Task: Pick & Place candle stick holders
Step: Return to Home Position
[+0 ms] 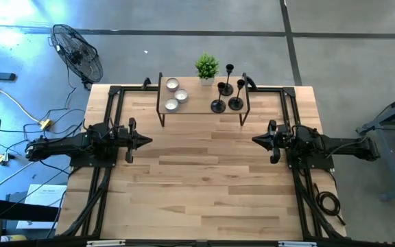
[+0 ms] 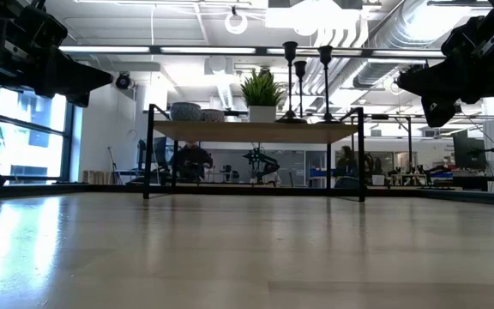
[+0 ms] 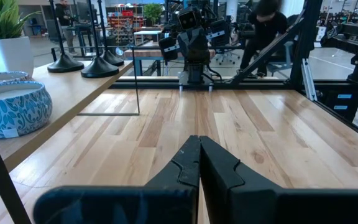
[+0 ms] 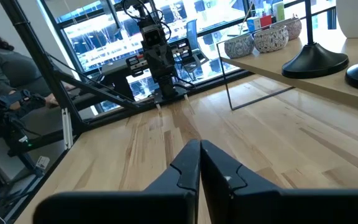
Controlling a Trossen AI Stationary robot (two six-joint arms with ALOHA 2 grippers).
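left hand and right hand, each pressed together, hover apart; candle stick holders stand on the shelf.

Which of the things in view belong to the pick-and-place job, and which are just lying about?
Job: three candle stick holders on the shelf; left gripper and right gripper, both shut.
Lying about: blue candle tins, potted plant, fan on the floor.

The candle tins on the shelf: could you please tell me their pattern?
Blue-and-white leafy print, clearest on the near tin in the left wrist view.
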